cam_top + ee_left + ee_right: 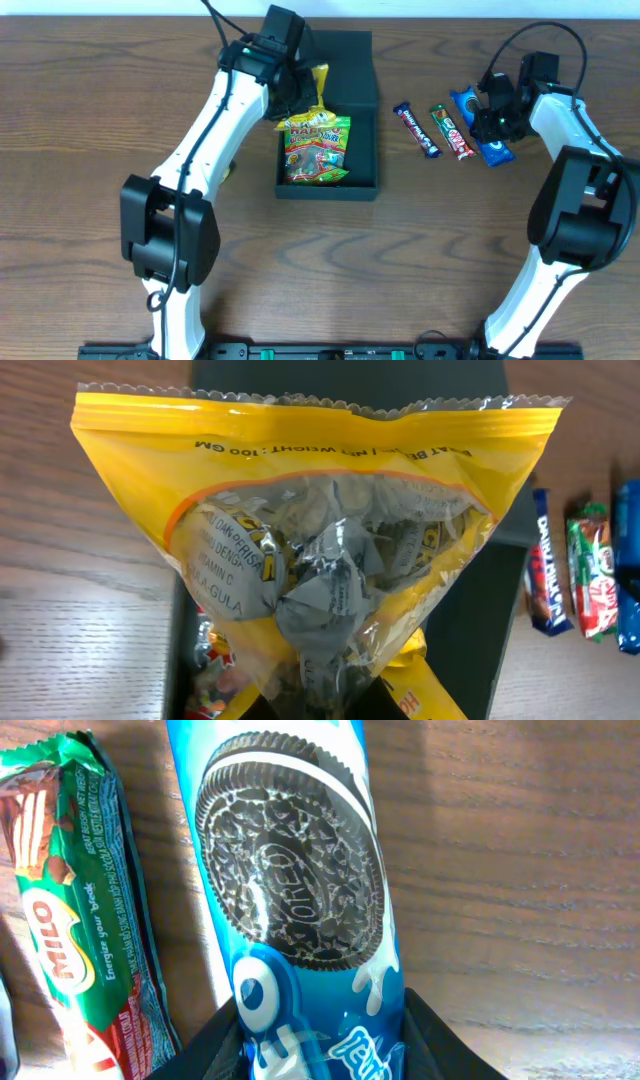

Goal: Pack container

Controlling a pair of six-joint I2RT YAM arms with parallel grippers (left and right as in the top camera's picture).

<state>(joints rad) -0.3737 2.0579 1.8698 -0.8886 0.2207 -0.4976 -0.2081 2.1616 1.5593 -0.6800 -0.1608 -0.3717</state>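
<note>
The container [362,120] is a dark box standing open at the table's middle back, and it also shows in the left wrist view [470,590]. A green and red gummy packet [317,150] lies inside it. My left gripper [298,92] is shut on a yellow bag of wrapped sweets [320,530] and holds it hanging over the container's left side. My right gripper [495,115] is closed around a blue Oreo packet [295,870] that lies on the table at the right, with its fingers [320,1045] touching both sides of the packet.
A purple Dairy Milk bar [416,130] and a green Milo bar [452,132] lie side by side between the container and the Oreo packet. The Milo bar [70,930] lies close to the left of the right gripper.
</note>
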